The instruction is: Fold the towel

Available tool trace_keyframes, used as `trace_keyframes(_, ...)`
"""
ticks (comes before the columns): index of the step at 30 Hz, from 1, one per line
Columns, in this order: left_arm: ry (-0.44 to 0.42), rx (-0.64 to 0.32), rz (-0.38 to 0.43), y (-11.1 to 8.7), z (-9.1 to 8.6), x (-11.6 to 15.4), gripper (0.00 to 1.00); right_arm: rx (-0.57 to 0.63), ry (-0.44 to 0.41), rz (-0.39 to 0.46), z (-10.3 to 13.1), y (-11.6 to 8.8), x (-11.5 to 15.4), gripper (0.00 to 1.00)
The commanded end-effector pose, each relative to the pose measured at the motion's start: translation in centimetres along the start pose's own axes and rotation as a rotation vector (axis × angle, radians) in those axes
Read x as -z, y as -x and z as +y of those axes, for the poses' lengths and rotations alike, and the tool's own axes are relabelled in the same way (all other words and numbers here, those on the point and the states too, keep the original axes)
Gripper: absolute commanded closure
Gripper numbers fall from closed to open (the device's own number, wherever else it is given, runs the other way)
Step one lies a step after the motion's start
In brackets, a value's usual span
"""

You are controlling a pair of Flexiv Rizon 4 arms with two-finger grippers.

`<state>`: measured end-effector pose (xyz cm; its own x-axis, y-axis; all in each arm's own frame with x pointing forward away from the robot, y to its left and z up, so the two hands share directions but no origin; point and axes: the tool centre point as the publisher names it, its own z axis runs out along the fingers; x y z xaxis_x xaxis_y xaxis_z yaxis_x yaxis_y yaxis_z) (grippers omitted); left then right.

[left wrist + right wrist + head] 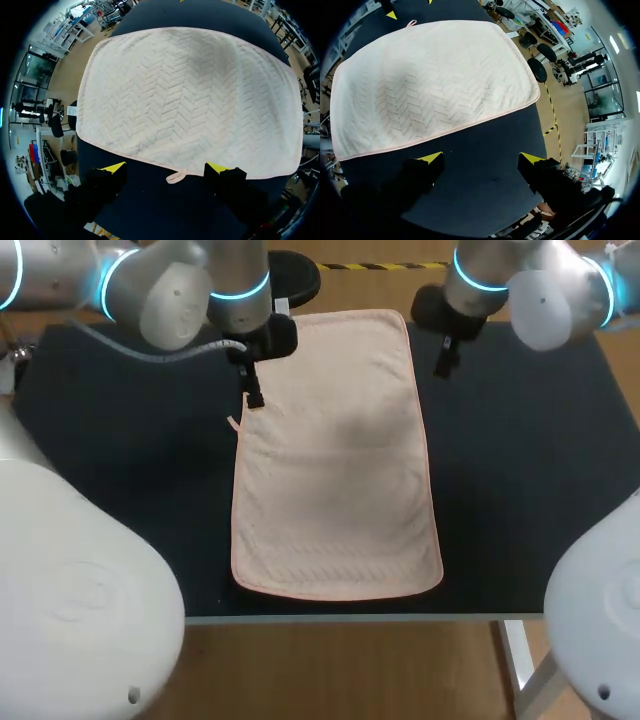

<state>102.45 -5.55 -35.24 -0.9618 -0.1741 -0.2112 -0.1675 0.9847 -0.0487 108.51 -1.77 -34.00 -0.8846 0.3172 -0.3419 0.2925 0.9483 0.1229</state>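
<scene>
A pale pink quilted towel (pixel 335 460) lies spread flat in the middle of the dark table, long side running front to back. My left gripper (pixel 254 398) hangs open over the towel's left edge near the far end. In the left wrist view the towel (pixel 190 95) lies ahead of the left gripper (pixel 166 169), and its small hanging loop (pixel 176 176) sits between the open fingers. My right gripper (pixel 440 366) stands open just off the right edge near the far corner. The right gripper (pixel 481 159) is over bare table, with the towel (pixel 430 85) ahead of it.
The dark table surface (pixel 530 490) stretches bare on both sides of the towel. Its front edge (pixel 360 617) runs just below the towel's near end. In the right wrist view a yellow fingertip (pixel 391 15) of my left gripper shows beyond the towel.
</scene>
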Motion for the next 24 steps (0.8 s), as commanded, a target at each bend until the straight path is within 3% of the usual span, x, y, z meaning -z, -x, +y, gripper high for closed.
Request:
trace_keyframes(1, -0.008, 0.001, 0.003, -0.2, 0.1, -1.6, 0.0, -0.034, -0.105, 0.03, 0.0, 0.2, -1.1, 0.0)
trace_keyframes(16, 0.002, -0.042, 0.001, -0.5, -0.3, -3.1, 0.0, -0.149, -0.019, 0.054, -1.0, -1.7, -3.4, 0.0)
trace_keyframes(24, -0.018, -0.053, 0.013, -1.0, -0.4, -3.8, 0.0, -0.032, 0.018, 0.102, -0.9, -2.5, -4.7, 0.0)
